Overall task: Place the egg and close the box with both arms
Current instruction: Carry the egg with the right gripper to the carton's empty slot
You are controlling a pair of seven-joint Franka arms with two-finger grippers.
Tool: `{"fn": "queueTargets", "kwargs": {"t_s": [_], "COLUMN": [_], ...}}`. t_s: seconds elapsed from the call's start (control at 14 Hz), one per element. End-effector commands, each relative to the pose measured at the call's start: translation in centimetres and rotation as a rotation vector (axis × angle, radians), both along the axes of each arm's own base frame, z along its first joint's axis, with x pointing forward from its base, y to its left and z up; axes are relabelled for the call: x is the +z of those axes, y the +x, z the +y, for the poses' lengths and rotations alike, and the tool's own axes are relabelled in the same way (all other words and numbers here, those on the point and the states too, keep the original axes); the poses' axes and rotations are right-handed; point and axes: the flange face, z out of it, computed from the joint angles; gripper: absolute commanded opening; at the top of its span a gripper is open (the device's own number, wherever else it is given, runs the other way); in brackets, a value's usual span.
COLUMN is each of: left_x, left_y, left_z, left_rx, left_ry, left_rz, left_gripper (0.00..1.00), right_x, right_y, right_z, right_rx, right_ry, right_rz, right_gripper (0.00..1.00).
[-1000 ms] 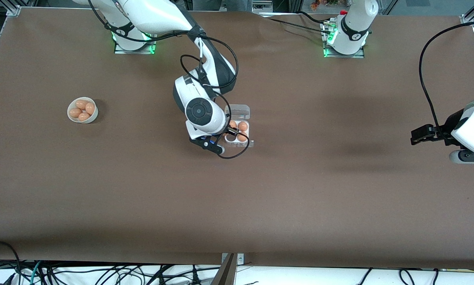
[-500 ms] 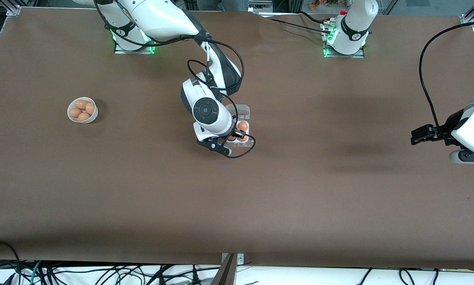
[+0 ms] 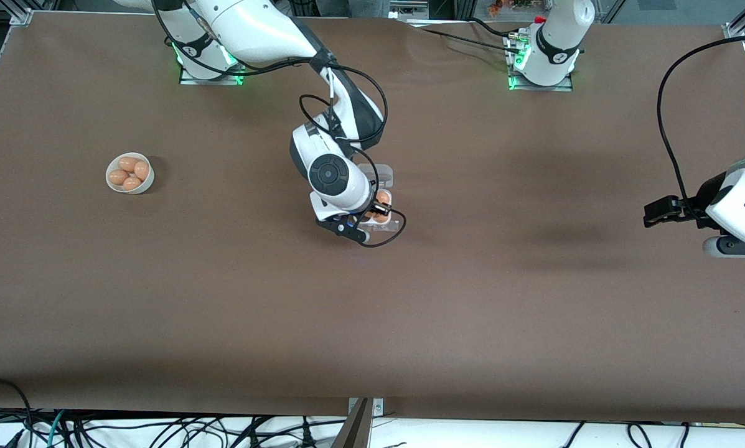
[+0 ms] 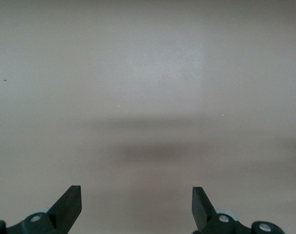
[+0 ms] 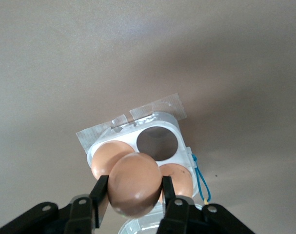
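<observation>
Right end effector (image 5: pixel 133 195) is grasping an egg (image 5: pixel 134 184) over the box (image 5: pixel 138 146); you'll want to drop it into the empty cell (image 5: pixel 157 144). Left end effector (image 4: pixel 136 204) waits, released.

Your right arm reaches out from its base, wrist bent down, right end effector (image 5: pixel 134 195) clamped on an egg (image 5: pixel 134 184). Your left arm waits at its end of the worktop, left end effector (image 4: pixel 136 204) spread wide, holding nothing.

I was working in a robotics lab. Aluminium framing (image 3: pixel 20 15) sat upper left; loose cables (image 3: pixel 160 429) trailed along the bottom edge.
</observation>
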Motion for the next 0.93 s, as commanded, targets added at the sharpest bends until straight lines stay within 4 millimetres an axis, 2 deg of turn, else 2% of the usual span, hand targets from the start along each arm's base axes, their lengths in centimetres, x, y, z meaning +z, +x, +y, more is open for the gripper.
{"fn": "queueTargets", "kwargs": {"t_s": [0.0, 0.21, 0.36, 0.43, 0.5, 0.64, 0.86], "left_x": [0.1, 0.1, 0.2, 0.3, 0.1, -1.0, -1.0], "left_y": [-0.2, -0.2, -0.1, -0.1, -0.1, 0.2, 0.2], "left_z": [-0.3, -0.3, -0.4, -0.5, -0.5, -0.8, -2.6], "left_rx": [-0.003, -0.003, -0.004, -0.006, -0.005, -0.008, -0.023], "left_ry": [0.013, 0.013, 0.013, 0.013, 0.011, 0.011, -0.022], "left_rz": [0.004, 0.004, 0.003, 0.001, 0.004, 0.021, 0.021], "left_gripper": [1.0, 1.0, 1.0, 1.0, 1.0, 1.0, 1.0], "right_x": [-0.7, -1.1, -1.6, -1.5, -1.5, -0.7, 0.4], "right_y": [0.3, 0.5, 0.5, 0.7, 0.7, 0.9, 1.6], "right_z": [0.3, 0.0, -0.1, -0.2, -0.2, -0.2, -0.6], "right_rx": [-0.015, -0.017, -0.019, -0.021, -0.023, -0.017, -0.023], "right_ry": [0.008, 0.004, 0.0, 0.003, 0.003, 0.007, 0.014], "right_rz": [0.017, 0.021, 0.023, 0.02, 0.019, 0.01, -0.003], "right_gripper": [0.41, 0.42, 0.49, 0.65, 0.97, 1.0, 1.0]}}
